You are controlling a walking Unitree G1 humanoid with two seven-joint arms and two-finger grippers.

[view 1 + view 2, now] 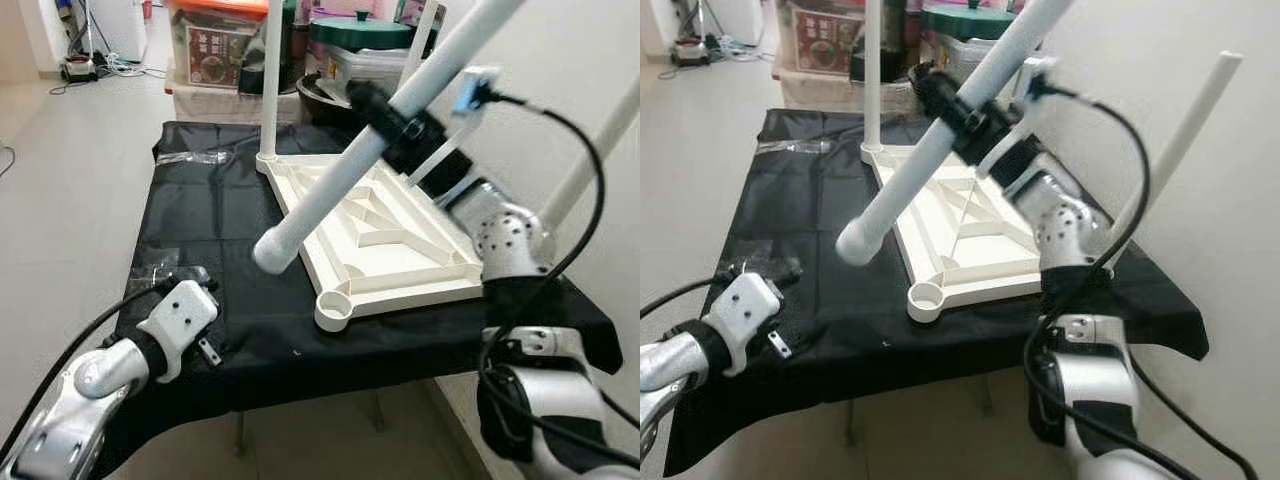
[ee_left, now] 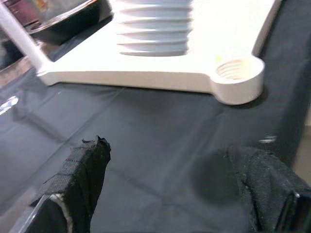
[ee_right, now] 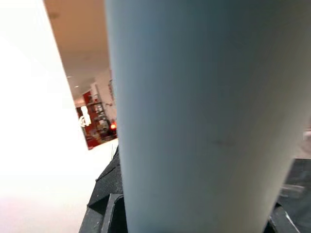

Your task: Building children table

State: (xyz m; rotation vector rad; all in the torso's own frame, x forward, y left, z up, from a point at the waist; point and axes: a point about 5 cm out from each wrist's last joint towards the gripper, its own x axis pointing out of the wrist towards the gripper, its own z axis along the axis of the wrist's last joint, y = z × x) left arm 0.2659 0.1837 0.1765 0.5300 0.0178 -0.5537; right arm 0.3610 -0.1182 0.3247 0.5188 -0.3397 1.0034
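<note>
On black cloth [image 1: 230, 300], from the left:
Left gripper [image 2: 170, 189]: fingers wide, empty, hovering low before the corner socket [image 1: 335, 310], likely ready to steady.
Tabletop [image 1: 390, 245]: upside down, sockets facing up for legs.
Right gripper [image 1: 395, 120]: clamped on loose leg [image 1: 345, 180], tilted, threaded end aimed toward the socket.

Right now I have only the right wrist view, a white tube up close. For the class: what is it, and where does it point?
Observer: A table leg, held mid-length by the right gripper, slanting down over the upturned tabletop.
Operator: Any socket free?
Observer: The near corner socket is empty; the leg's end hangs apart from it.
Operator: And the left gripper?
Observer: The left gripper is open, over the black cloth beside that socket.
</note>
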